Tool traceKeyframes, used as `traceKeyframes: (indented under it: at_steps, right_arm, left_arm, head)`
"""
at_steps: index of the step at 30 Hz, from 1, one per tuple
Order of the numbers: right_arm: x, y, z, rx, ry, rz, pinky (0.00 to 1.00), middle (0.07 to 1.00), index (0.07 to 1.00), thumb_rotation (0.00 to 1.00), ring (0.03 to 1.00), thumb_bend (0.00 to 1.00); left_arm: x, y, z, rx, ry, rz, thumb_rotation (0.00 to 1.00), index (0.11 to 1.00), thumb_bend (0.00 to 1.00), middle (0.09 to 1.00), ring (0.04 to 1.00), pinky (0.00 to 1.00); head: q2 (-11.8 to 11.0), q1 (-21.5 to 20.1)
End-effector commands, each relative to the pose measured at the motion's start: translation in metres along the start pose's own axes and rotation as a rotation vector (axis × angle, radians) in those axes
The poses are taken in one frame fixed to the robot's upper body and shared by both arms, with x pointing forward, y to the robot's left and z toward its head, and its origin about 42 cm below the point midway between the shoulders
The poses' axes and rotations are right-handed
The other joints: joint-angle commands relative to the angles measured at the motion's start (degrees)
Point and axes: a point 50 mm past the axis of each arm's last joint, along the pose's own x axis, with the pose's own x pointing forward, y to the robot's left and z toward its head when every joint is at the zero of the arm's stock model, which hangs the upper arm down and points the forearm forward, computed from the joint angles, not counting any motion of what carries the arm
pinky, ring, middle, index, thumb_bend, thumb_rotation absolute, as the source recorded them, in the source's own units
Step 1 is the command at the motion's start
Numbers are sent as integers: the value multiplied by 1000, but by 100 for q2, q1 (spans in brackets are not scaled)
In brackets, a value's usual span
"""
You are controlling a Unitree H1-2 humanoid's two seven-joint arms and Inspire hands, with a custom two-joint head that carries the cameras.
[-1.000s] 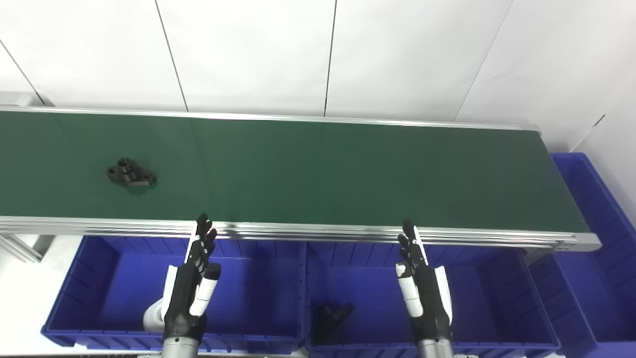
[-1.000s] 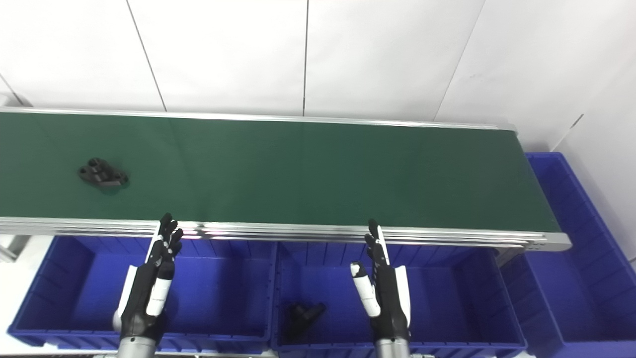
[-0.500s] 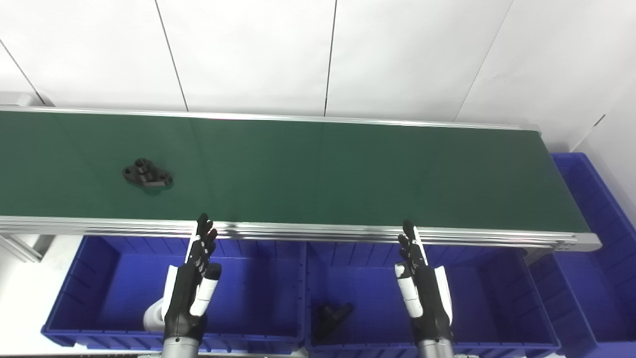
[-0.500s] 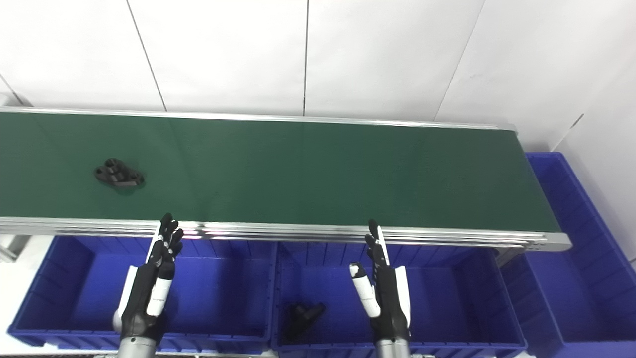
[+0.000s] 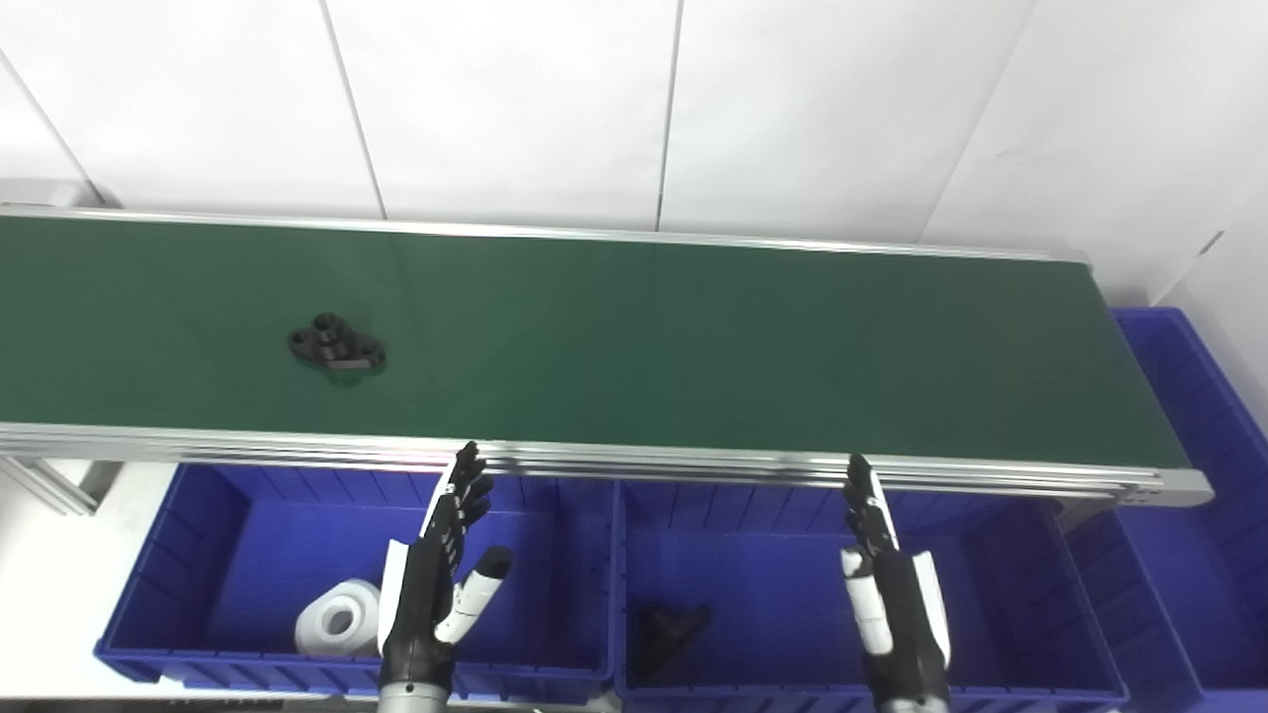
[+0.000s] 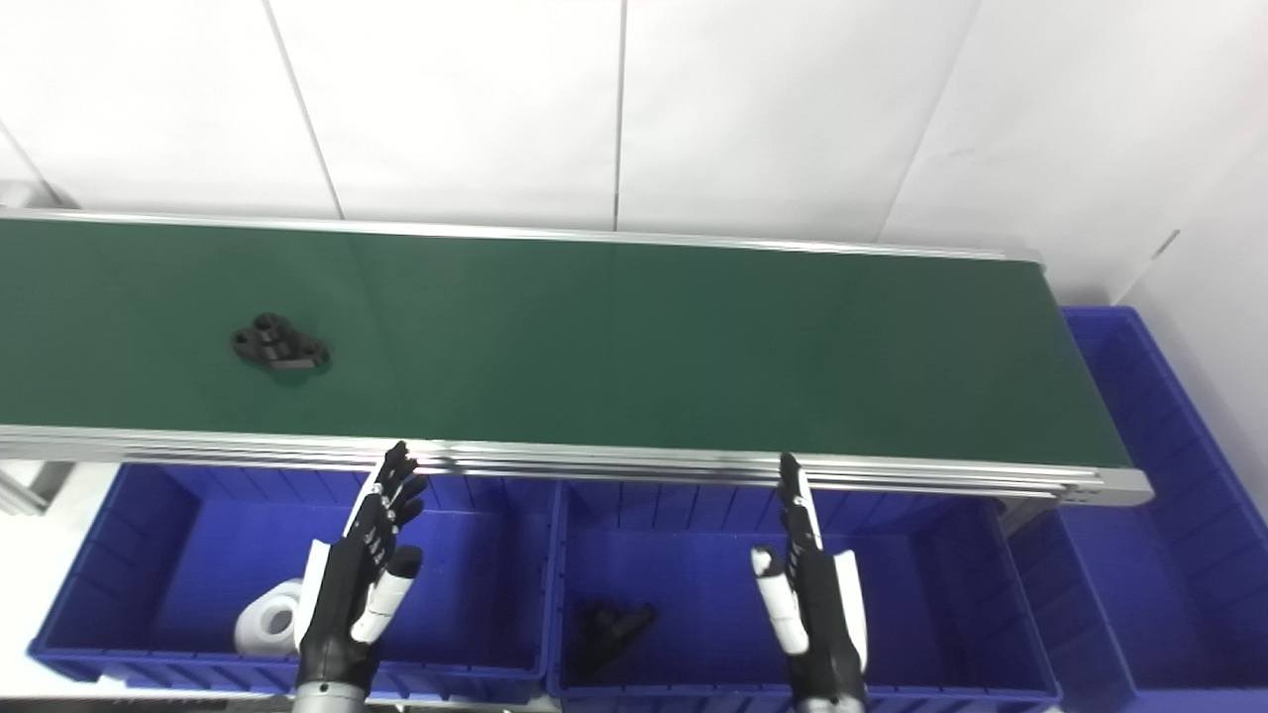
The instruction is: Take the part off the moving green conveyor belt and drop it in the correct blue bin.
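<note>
- A black part (image 5: 337, 347) is seen lying flat on the green conveyor belt (image 5: 693, 347), on the belt's left portion and nearer its near edge than its far edge. It is a flat, flanged piece with a raised boss and holes through it.
- The part is touched by nothing; both hands are kept well apart from it, on the near side of the belt's rail.
- The belt is framed by a silver rail (image 5: 644, 460) along its near edge and is backed on the far side by a white panelled wall (image 5: 495, 99).
- The left hand (image 5: 436, 584) is held over the left blue bin (image 5: 238, 495), fingers spread and pointing toward the belt, thumb out to the side; nothing is held in it.
- The right hand (image 5: 892, 594) is held over the middle blue bin (image 5: 753, 505), fingers straight and apart from the thumb, pointing toward the belt; nothing is held in it either.
- In the left blue bin a white roll-shaped part (image 5: 337, 619) is seen lying near the bin's near wall, just left of the left hand.
- In the middle blue bin a second black part (image 5: 669, 634) is seen lying on the floor of the bin, toward its left near corner.
- A third blue bin (image 5: 1209, 555) is placed at the right, past the belt's right end.
</note>
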Motion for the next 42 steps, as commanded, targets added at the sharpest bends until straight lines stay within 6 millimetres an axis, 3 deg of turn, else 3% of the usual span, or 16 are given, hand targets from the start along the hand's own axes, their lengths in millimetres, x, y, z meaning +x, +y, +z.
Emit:
traceKeyframes:
  at_steps: [1,6,10,17,29,35,42]
  right_arm:
    - [7,-3,10,-8,-100,-8,1000,1000,1000,1000,1000,890]
    - [7,-6,7,-19,-87,4,1000,1000,1000,1000,1000,934]
    - [8,-8,5,-19,-95,8,1000,1000,1000,1000,1000,897]
    - [9,-8,4,-19,-113,0,1000,1000,1000,1000,1000,850]
    - [10,-17,3,-13,-106,12,1000,1000,1000,1000,1000,877]
    - [11,-18,2,-1,-101,25,1000,1000,1000,1000,1000,831]
    - [16,-17,11,-65,-131,31,1000,1000,1000,976,1000,811]
  left_arm:
    - [4,-6,7,-9,-62,18,864,919,820,920,874,826]
    - [5,-11,5,-35,-53,23,846,910,799,912,864,797]
    - [6,-13,4,-35,-52,25,824,901,784,907,859,780]
    - [6,-15,4,-35,-52,29,799,894,777,907,859,763]
    - [7,-20,4,-17,-52,36,758,881,763,890,839,739]
    - [8,-22,3,-17,-49,48,752,859,826,875,826,717]
    - [9,-20,3,-37,-52,47,746,867,800,880,833,726]
  head:
    - [-66,69]
    - [-198,244]
    - [-256,332]
    - [-250,377]
    - [-296,772]
    - [-328,762]
    - [-241,514]
